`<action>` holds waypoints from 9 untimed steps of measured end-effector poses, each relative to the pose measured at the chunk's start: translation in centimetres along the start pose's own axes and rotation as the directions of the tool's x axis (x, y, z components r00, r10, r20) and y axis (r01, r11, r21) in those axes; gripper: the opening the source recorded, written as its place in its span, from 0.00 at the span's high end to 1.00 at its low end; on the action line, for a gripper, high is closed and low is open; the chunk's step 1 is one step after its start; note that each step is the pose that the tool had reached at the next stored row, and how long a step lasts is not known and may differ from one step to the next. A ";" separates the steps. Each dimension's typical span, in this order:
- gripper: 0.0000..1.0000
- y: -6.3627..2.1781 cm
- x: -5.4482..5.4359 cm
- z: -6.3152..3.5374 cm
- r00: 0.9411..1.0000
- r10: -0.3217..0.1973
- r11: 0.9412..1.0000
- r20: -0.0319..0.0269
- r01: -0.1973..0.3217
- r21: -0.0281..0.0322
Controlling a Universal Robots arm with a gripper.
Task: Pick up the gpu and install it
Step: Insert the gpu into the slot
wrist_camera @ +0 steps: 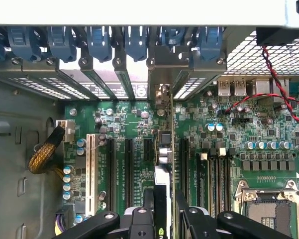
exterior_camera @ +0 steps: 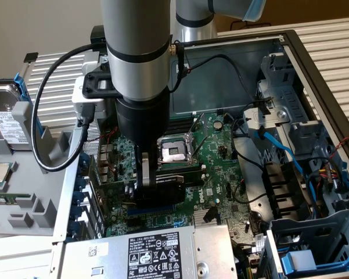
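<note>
My gripper (exterior_camera: 154,177) is low inside the open computer case, shut on the gpu (exterior_camera: 165,189), whose black shroud shows just below the fingers. In the wrist view the gpu (wrist_camera: 164,149) stands on edge between my gripper (wrist_camera: 164,201) fingers. It runs along a black expansion slot of the green motherboard (wrist_camera: 229,134). Its silver bracket end (wrist_camera: 161,94) reaches the rear slot openings of the case. How deep the card sits in the slot is hidden.
The CPU socket (exterior_camera: 174,150) lies just behind the gripper. Other black slots (wrist_camera: 129,169) and a white slot (wrist_camera: 91,169) flank the card. Blue latches (wrist_camera: 99,42) line the rear wall. Power supply (exterior_camera: 157,253) in front, blue cables (exterior_camera: 279,145) and drive cage (exterior_camera: 313,244) at the exterior view's right.
</note>
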State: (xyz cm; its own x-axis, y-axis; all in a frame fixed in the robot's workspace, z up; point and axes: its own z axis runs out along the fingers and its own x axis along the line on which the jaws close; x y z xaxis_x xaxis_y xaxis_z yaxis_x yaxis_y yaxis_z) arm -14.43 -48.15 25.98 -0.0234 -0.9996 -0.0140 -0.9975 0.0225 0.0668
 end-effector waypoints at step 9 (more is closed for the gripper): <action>0.73 0.08 0.0 0.03 1.000 0.000 1.000 0.000 0.000 0.001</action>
State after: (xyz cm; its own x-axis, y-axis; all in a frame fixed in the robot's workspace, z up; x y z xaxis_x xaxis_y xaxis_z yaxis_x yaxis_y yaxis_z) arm -14.51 -48.14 25.95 -0.0235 -0.9996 -0.0141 -0.9976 0.0225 0.0657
